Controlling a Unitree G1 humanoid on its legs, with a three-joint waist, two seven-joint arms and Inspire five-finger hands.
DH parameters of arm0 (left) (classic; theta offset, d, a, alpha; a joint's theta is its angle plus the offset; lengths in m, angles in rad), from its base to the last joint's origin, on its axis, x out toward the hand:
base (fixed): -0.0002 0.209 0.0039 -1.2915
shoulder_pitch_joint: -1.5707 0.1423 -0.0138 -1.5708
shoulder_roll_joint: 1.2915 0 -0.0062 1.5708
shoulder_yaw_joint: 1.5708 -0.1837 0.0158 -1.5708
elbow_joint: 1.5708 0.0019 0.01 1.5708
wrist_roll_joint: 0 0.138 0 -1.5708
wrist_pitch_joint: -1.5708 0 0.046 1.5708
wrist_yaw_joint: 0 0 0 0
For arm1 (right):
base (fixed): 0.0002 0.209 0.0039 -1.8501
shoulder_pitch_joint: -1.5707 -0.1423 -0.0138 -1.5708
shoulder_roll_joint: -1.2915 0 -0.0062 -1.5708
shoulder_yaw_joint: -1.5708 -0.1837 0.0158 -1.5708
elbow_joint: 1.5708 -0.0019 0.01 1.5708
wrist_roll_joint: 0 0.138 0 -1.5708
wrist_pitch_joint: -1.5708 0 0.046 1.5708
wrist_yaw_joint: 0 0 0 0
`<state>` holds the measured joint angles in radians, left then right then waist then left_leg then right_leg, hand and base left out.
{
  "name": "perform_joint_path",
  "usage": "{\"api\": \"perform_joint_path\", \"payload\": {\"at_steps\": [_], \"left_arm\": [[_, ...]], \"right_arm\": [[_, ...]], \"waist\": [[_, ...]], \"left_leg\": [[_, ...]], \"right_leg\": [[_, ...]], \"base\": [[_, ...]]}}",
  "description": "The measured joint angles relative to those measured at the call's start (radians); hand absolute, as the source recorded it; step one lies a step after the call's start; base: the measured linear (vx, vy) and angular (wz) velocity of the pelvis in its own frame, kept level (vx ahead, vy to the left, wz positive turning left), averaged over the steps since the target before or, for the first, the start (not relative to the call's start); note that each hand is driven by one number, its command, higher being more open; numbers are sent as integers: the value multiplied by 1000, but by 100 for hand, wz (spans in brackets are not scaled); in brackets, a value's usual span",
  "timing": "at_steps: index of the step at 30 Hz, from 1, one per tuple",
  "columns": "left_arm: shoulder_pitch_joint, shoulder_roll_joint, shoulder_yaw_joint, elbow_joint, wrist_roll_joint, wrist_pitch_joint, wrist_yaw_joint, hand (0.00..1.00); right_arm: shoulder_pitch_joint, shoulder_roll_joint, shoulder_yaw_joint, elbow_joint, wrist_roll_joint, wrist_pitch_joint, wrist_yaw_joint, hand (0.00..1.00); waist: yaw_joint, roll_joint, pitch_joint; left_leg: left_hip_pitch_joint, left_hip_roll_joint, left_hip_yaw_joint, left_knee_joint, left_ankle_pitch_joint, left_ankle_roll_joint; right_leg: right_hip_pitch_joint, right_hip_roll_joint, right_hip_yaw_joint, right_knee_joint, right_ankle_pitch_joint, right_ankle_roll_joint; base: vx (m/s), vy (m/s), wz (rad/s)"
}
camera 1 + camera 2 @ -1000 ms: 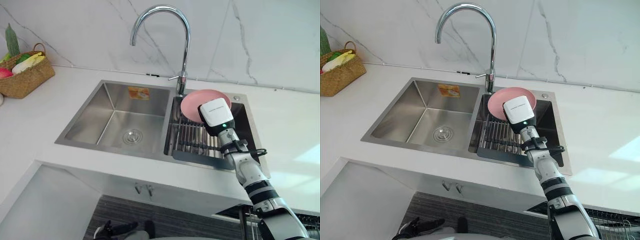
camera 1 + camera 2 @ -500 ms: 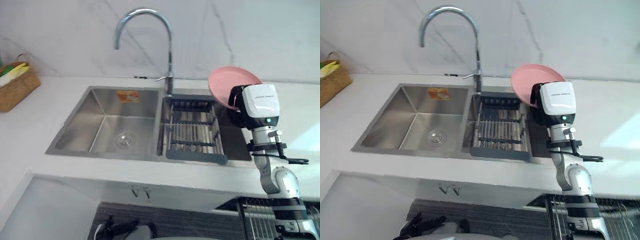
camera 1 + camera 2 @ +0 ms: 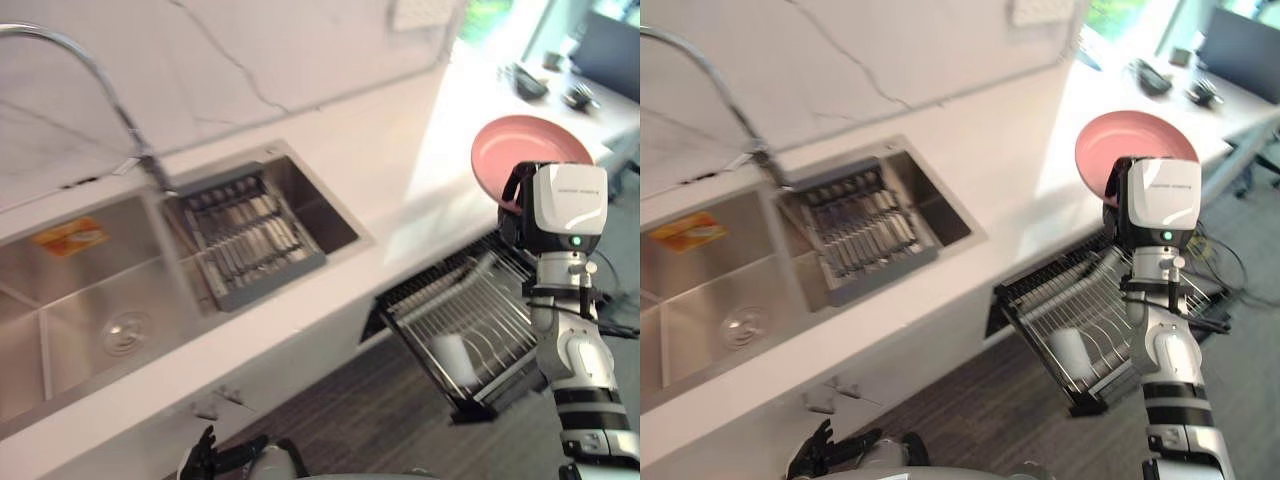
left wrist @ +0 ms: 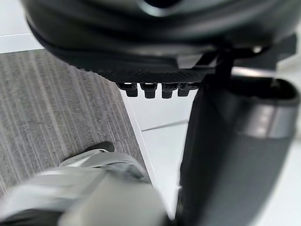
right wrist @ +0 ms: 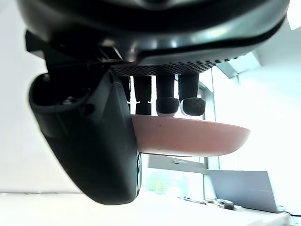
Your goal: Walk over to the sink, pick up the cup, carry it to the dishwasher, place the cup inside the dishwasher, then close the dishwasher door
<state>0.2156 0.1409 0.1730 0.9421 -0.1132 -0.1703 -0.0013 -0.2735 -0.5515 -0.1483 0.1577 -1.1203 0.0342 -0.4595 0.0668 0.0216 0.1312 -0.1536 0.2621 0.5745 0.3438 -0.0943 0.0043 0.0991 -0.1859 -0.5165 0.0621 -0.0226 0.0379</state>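
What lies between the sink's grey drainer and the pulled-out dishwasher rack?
Bare white countertop and its front edge, in the left eye view; the right hand holds the pink plate near the rack.

Open air btw pink plate [image 3: 518,150] & pulled-out dishwasher rack [image 3: 500,335] (1 white cup [image 3: 455,357] inside), counter [image 3: 400,215] edge just beside.

Two head cameras, side by side, look steeply down on one scene: sink [image 3: 90,300], worktop [image 3: 400,190], open dishwasher rack [image 3: 470,335]. The right wrist camera peers along the right hand [image 5: 89,141], very close to the pink plate [image 5: 197,136]; the left wrist camera faces the floor [image 4: 47,108].
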Motion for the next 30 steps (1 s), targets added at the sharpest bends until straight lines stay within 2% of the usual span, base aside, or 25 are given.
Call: {"api": "perform_joint_path", "payload": {"at_steps": [2, 3, 4, 5, 7, 8, 11, 17, 23, 30], "left_arm": [[6, -5, 20, 3, 5, 1, 0, 100], [7, -5, 26, 3, 8, -4, -1, 100], [7, -11, 26, 4, 19, -14, -1, 100], [8, -15, 26, 5, 26, -16, 0, 100], [18, -34, 27, 4, 24, -31, 4, 100], [19, -36, 27, 4, 24, -34, 4, 100], [20, -47, 26, 1, 30, -63, 4, 100], [-4, -42, 26, -38, 33, -88, 0, 100], [-53, -38, 11, -48, 6, -90, -11, 100], [-105, -23, -58, -81, -27, -86, -20, 100]], "right_arm": [[8, 1, -6, 4, 39, 18, 14, 0], [9, 2, -25, 3, 51, 22, 20, 0], [9, 3, -61, -4, 72, 22, 26, 0], [9, 4, -77, -9, 76, 24, 31, 0], [18, 13, -122, -19, 77, 26, 67, 0], [21, 13, -125, -19, 77, 26, 71, 0], [52, 24, -129, -18, 81, 19, 115, 0], [72, 62, -99, -10, 158, 2, 192, 0], [39, 81, -17, 62, 197, 0, 189, 0], [-82, 84, 58, 250, 312, 12, 141, 0]], "waist": [[0, 2, 0], [-2, 3, 1], [-4, 3, 3], [-7, 3, 4], [-11, 5, 8], [-11, 5, 9], [-19, 12, 39], [-29, 21, 105], [-21, 19, 176], [3, 40, 257]], "left_leg": [[-3, 42, -34, 22, 7, -11], [-1, 53, -58, 12, 16, -27], [11, 54, -73, -25, 39, -60], [16, 51, -73, -42, 49, -75], [27, 32, -73, -80, 74, -86], [27, 31, -74, -82, 76, -85], [15, 11, -96, -80, 81, -82], [-69, -13, -146, -83, 94, -67], [-132, -44, -184, -78, 96, -41], [-181, -62, -244, -63, 91, -37]], "right_leg": [[5, 42, 22, -22, 6, 9], [6, 62, 24, -25, 6, 10], [6, 76, 24, -34, 4, 12], [6, 77, 23, -38, 3, 14], [10, 72, 19, -52, -3, 23], [11, 70, 18, -54, -5, 26], [24, 54, -6, -66, -20, 64], [-40, 45, -33, -60, -9, 71], [-80, 24, -59, -55, -4, 73], [-101, 16, -73, -59, -3, 75]], "base": [[-62, -242, -50], [-85, -232, -28], [-73, -171, -13], [-57, -116, -2], [-48, -45, 7], [-57, -33, 12], [-60, -4, 19], [-63, 38, 15], [44, 42, 17], [36, 34, 11]]}}
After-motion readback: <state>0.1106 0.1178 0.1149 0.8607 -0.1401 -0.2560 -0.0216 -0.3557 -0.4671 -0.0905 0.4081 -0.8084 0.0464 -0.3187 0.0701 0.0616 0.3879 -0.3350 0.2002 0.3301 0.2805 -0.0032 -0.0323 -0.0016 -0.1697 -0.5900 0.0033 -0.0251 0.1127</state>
